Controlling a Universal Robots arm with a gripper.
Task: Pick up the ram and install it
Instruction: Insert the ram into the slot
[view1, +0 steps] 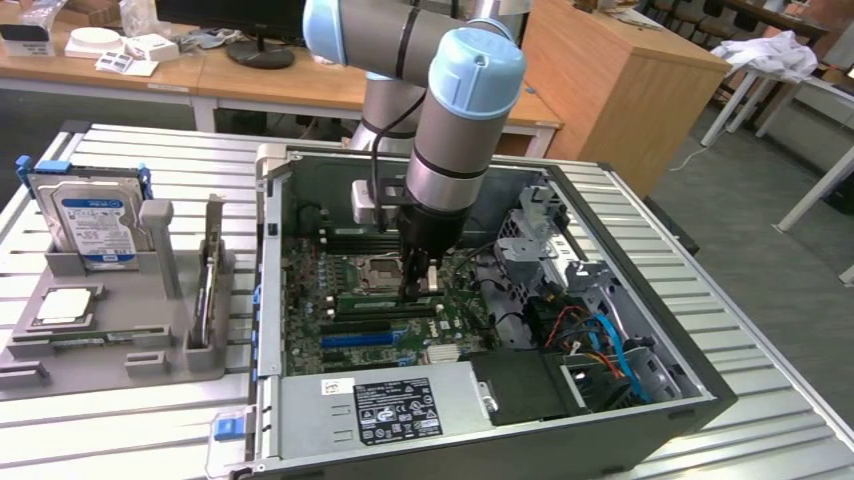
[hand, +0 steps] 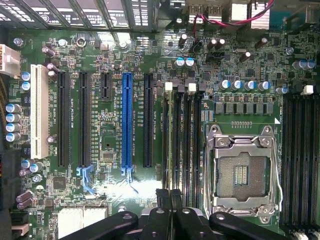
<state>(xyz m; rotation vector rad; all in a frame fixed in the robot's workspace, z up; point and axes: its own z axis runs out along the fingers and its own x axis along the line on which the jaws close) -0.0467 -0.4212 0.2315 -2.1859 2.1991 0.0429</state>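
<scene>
Ram (hand: 168, 135) stands on edge right in line with the tool (hand: 171, 192), a slim strip running along the first of the memory slots (hand: 187, 140). The tool's two dark fingers are pressed together on its near end, as best I can judge. That narrow pinch makes sense: the stick is thin, so the jaws have to close almost fully to steady it.

The ram is held upright and lengthwise along the slot, and that's surely deliberate, since the contact edge has to meet the groove squarely. White latches show at the far end of the slots. I can't tell whether the stick is seated or just resting on the opening.

Just beside the slots sits the CPU socket (hand: 241, 172), open with its metal frame bare. On the other side of the ram is the blue expansion slot (hand: 127, 120).

In the exterior view, the arm reaches straight down into the computer case (view1: 320, 152), which lies on its side so the board faces up.

Further off, toward the exterior view's left, a grey tray (view1: 107, 360) on the slatted worktop (view1: 134, 430) props the hard drive (view1: 94, 215) upright for an easy grab.
</scene>
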